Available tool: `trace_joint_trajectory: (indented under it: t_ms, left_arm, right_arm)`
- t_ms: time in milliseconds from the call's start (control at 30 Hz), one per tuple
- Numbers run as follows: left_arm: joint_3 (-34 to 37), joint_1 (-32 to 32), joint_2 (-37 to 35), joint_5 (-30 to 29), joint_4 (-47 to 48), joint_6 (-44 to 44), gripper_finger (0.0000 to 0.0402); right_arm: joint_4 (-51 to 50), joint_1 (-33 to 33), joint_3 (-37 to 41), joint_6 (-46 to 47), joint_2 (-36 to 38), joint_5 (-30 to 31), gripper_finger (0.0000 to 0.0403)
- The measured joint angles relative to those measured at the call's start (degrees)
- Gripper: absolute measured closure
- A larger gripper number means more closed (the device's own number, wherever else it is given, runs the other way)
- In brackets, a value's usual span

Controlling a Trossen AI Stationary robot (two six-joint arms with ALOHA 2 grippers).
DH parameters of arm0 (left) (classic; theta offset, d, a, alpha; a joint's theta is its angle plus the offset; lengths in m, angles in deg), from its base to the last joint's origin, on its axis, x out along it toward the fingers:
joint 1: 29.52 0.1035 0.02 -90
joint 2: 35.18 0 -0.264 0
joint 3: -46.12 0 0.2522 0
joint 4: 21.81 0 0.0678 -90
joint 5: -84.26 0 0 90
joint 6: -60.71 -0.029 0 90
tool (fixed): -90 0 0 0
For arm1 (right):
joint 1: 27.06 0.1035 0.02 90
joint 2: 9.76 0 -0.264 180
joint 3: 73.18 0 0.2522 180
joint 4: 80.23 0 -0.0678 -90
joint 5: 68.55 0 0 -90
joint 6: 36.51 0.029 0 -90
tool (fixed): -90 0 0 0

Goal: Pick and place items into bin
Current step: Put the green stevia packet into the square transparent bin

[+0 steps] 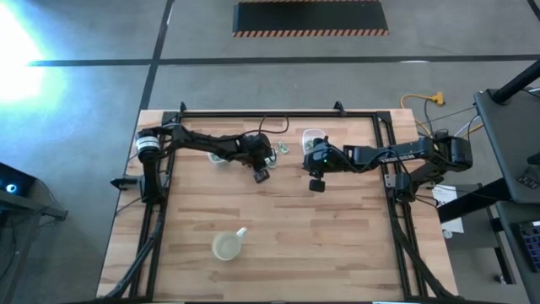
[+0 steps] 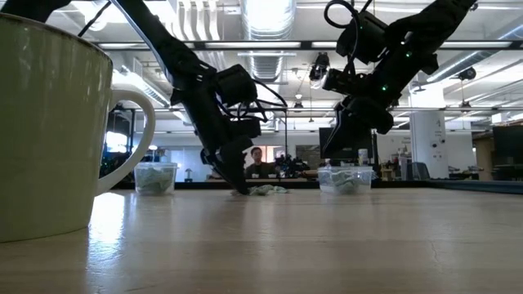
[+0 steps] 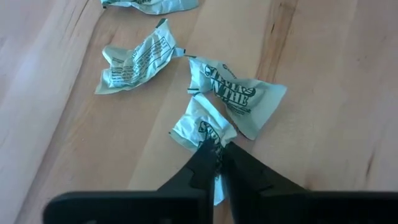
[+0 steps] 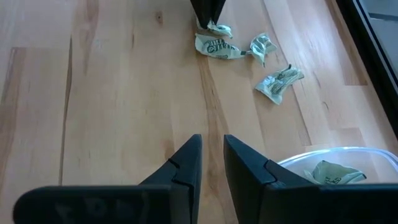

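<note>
At mid-table, your left gripper (image 3: 216, 155) is pinched tight on one wrapper (image 3: 202, 127), low at the wood so it can lift clear of the loose wrappers (image 4: 214, 45) touching or just beside it. Your right gripper (image 4: 212, 163) hovers beside its bin (image 4: 339, 165), fingers narrowly apart and empty. Two neighbours crowd the lift; the cup (image 1: 228, 245) sits well apart.

yellowish cup (image 1: 226, 246), wooden table (image 1: 337, 228), seated person (image 2: 258, 162)
</note>
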Motion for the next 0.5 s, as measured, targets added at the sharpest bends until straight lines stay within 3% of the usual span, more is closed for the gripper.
trace_joint_trajectory:
  t_ms: [233, 500]
  left_arm:
    - [0.1, -0.3, -1.7, -0.2, 3.9, 0.0, 0.0399]
    - [0.1, -0.5, -9.6, -1.6, 10.7, -0.1, 0.0401]
  right_arm:
    - [0.0, 0.0, 0.0, -0.1, 0.0, 0.0, 0.0346]
    - [0.0, 0.0, 0.1, -0.1, 0.0, 0.0, 0.0346]
